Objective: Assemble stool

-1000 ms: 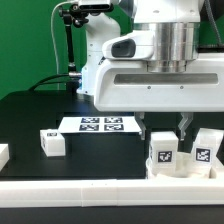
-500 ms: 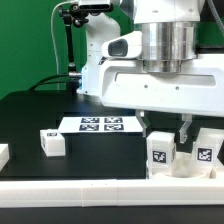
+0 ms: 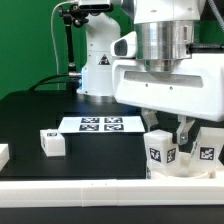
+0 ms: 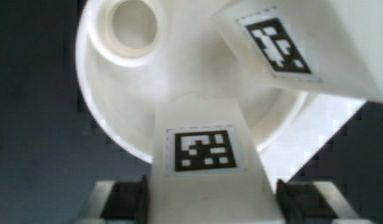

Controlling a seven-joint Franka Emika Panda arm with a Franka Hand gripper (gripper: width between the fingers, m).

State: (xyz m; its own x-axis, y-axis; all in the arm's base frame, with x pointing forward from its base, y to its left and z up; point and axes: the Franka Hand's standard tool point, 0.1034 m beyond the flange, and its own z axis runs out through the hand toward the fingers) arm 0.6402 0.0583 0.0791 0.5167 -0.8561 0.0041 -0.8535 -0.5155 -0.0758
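Note:
My gripper (image 3: 165, 136) is shut on a white stool leg (image 3: 160, 152) with a marker tag, holding it upright on the round seat (image 3: 186, 171) at the exterior view's right. A second tagged leg (image 3: 206, 151) stands on the seat beside it. In the wrist view the held leg (image 4: 206, 140) fills the gap between my dark fingers (image 4: 120, 200), with the seat disc (image 4: 135, 60) and the other leg (image 4: 277, 40) beyond. A third leg (image 3: 52, 142) lies loose on the black table at the exterior view's left.
The marker board (image 3: 100, 124) lies flat behind the loose leg. A long white rail (image 3: 90, 196) runs along the table's front edge. A small white piece (image 3: 3, 153) shows at the exterior view's left edge. A stand (image 3: 68, 40) rises at the back.
My hand has turned and shifted toward the exterior view's right, and the held leg has turned slightly on the seat. The grip is unchanged.

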